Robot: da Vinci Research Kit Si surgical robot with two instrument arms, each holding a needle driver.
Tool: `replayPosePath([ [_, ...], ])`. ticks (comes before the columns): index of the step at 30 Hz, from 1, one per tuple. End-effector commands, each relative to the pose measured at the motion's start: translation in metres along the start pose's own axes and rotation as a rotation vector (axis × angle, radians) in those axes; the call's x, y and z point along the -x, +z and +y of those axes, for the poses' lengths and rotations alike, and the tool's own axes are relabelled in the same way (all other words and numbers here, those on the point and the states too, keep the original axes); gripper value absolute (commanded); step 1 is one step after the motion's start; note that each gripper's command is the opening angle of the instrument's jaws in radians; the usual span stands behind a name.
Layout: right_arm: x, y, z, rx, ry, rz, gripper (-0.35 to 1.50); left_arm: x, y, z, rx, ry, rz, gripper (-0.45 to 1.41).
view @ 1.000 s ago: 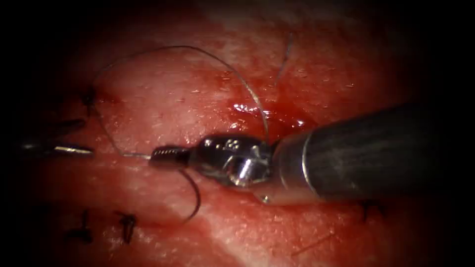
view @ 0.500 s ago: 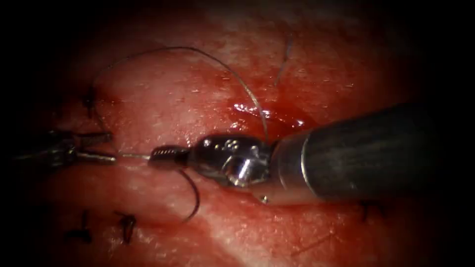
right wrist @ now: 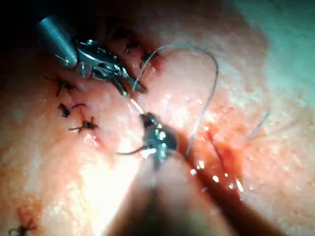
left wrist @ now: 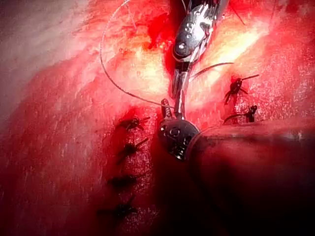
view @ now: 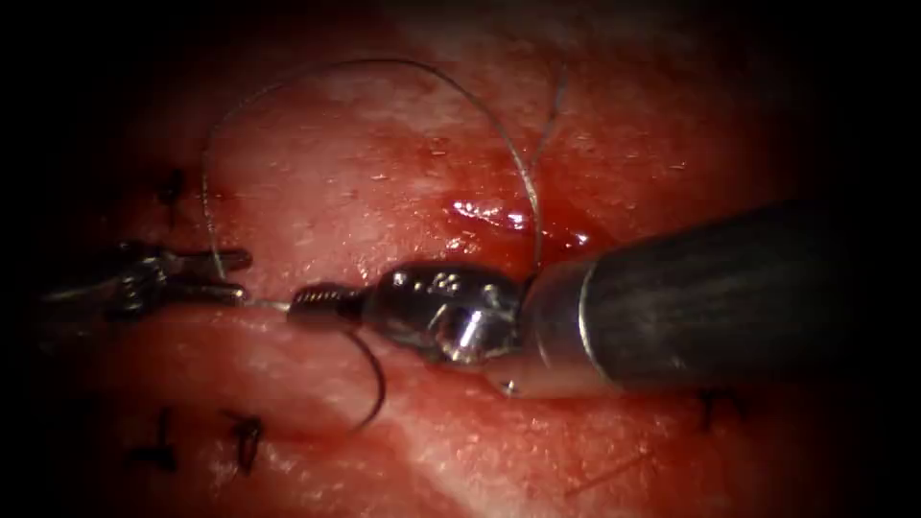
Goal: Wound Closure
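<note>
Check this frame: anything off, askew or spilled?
Nothing damaged. Red fluid pools on the tissue above the right tool, which holds the needle near its swaged end, the arc lying free. The thread loops loosely toward the left tool, jaws open.

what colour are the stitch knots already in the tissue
Black stitch knots, clearest in the left wrist view.
</note>
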Motion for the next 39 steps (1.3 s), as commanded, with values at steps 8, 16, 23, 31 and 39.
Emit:
replayPosePath([
  [8, 0.0004, 0.0009, -0.0006, -0.003, 0.000, 0.000, -0.35, 0.0004, -0.0023, -0.0005, -0.021, 0.083, 0.011, -0.45],
  [16, -0.0009, -0.0006, -0.0024, -0.042, -0.006, 0.006, 1.08, -0.0028, -0.0022, 0.0006, -0.077, 0.169, -0.001, -0.45],
  [23, -0.0061, -0.0120, -0.0052, -0.116, -0.085, 0.064, 1.31, -0.0069, -0.0002, 0.0018, -0.156, 0.339, -0.222, -0.45],
  [31, -0.0093, -0.0262, -0.0032, -0.124, -0.127, 0.254, 0.31, -0.0069, 0.0057, 0.0020, -0.172, 0.423, -0.393, -0.45],
  [39, -0.0065, -0.0279, 0.0050, 0.062, -0.141, 0.362, -0.35, -0.0060, 0.0089, 0.0033, -0.208, 0.560, -0.553, -0.45],
])
